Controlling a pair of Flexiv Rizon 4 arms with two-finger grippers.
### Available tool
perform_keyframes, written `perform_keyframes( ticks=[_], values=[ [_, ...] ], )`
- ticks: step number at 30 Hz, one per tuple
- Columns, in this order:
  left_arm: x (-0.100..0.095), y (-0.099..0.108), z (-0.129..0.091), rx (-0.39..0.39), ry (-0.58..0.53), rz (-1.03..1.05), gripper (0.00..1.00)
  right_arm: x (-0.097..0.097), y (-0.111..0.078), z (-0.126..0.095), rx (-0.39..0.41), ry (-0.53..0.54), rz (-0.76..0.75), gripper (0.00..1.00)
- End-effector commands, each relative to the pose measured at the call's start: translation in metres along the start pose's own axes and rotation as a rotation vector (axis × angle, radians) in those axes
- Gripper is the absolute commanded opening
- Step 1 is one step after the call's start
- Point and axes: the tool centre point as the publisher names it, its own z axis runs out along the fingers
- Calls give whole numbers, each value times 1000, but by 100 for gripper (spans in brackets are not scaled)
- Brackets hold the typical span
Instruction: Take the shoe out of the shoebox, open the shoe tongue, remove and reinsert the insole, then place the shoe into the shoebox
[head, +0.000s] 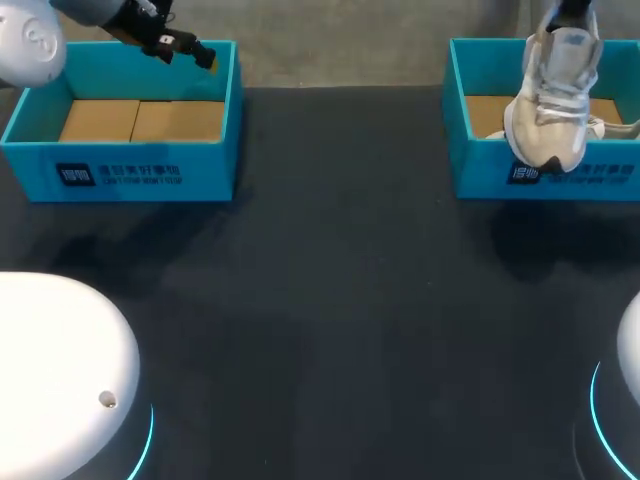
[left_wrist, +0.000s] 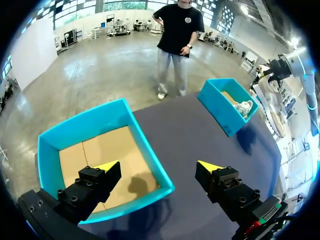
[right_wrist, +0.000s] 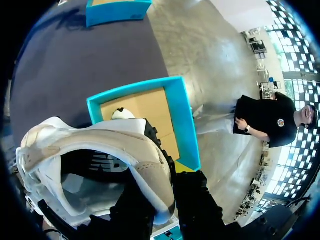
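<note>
A white sneaker (head: 553, 100) hangs toe-down over the near wall of the right blue shoebox (head: 480, 150). My right gripper (head: 566, 22) holds it from above. In the right wrist view the gripper (right_wrist: 161, 199) is shut on the sneaker's (right_wrist: 90, 145) heel collar, one finger inside and one outside. Below it is the right shoebox (right_wrist: 181, 112), with a second white shoe (right_wrist: 120, 114) on its cardboard floor. My left gripper (head: 190, 50) hovers over the left blue shoebox (head: 120, 165); it is open (left_wrist: 159, 167) and holds nothing, above that box's wall (left_wrist: 150, 155).
The left shoebox holds only a cardboard liner (head: 140, 120). From the left wrist, the right shoebox (left_wrist: 222, 107) shows far across the dark tabletop (head: 330, 300) with a white shoe (left_wrist: 244, 107) inside. White arm bases (head: 60, 380) stand at the near corners.
</note>
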Motion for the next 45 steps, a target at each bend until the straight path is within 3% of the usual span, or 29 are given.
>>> perform_keyframes(
  ticks=[1, 11, 14, 18, 26, 34, 45],
  values=[
    [0, 1, 0, 0, -1, 0, 100, -2, 1, -1, 3, 4, 0, 0],
    [0, 1, 0, 0, -1, 0, 100, -2, 1, -1, 3, 4, 0, 0],
    [-1, 0, -7, -37, -15, -34, 100, -9, -5, 4, 7, -9, -20, 0],
    [0, 0, -18, -116, -57, -87, 100, -30, -20, 15, 8, -64, -57, 0],
    [-1, 4, -24, -170, -93, -169, 100, -54, -38, 36, 46, -101, -100, 0],
    [-2, 8, -24, -194, -109, -215, 100, -77, -49, 57, 49, -77, -179, 0],
    [-8, 16, -29, -266, -164, -295, 100, -106, -56, 77, 84, -11, -159, 0]
  ],
)
